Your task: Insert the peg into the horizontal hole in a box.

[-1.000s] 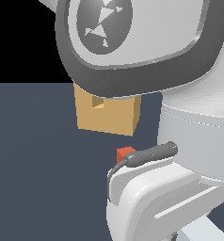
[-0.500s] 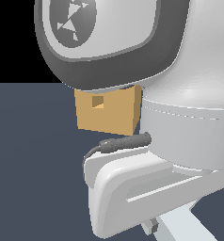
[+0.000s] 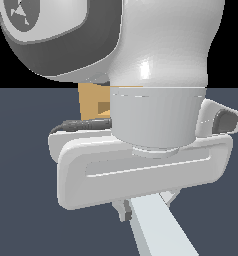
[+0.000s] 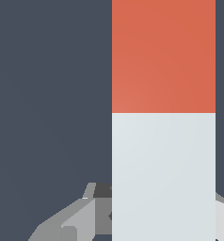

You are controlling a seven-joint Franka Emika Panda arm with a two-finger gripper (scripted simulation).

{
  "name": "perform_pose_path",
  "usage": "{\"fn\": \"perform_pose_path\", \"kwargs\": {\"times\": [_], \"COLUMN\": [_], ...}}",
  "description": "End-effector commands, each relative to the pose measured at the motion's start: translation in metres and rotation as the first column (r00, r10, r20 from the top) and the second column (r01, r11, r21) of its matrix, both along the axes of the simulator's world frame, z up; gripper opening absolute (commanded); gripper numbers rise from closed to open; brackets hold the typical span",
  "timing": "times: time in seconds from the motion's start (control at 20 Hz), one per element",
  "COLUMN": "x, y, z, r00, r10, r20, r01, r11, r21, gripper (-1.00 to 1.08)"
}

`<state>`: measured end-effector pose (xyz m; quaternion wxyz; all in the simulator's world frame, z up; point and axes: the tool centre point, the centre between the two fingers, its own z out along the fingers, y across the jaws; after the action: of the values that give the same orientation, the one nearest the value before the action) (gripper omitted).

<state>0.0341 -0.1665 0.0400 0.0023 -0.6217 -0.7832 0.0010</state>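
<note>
Peg (image 4: 163, 117) fills the right half of the wrist view: red-orange half toward the frame top, pale half below, running between the gripper (image 4: 163, 207) fingers at the bottom edge. Grip looks clamped on the pale half, though contact itself is hidden behind the bar. In the exterior view only the pale end (image 3: 158, 227) shows, lower centre, under the hand. Box (image 3: 93, 102) sits mid-left behind the arm, mostly occluded; hole (image 3: 104, 106) is just visible.

Risk (judgement): peg not aligned with the hole; slight tilt or offset would jam the tip on the box face, or push the box.

No readable writing or brands.
</note>
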Motion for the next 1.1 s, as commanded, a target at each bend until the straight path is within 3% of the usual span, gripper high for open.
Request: {"fn": "perform_pose_path", "kwargs": {"times": [0.0,0.55,1.05], "x": [-0.01,-0.067,-0.116], "y": [0.006,0.046,0.099], "z": [0.007,0.031,0.057], "r00": [0.999,0.978,0.923], "r10": [-0.034,-0.209,-0.385], "r20": [0.004,0.005,0.005], "r01": [0.034,0.209,0.385], "r11": [0.999,0.978,0.923], "r21": [-0.001,0.0,0.0], "gripper": [-1.0,-1.0,-1.0]}}
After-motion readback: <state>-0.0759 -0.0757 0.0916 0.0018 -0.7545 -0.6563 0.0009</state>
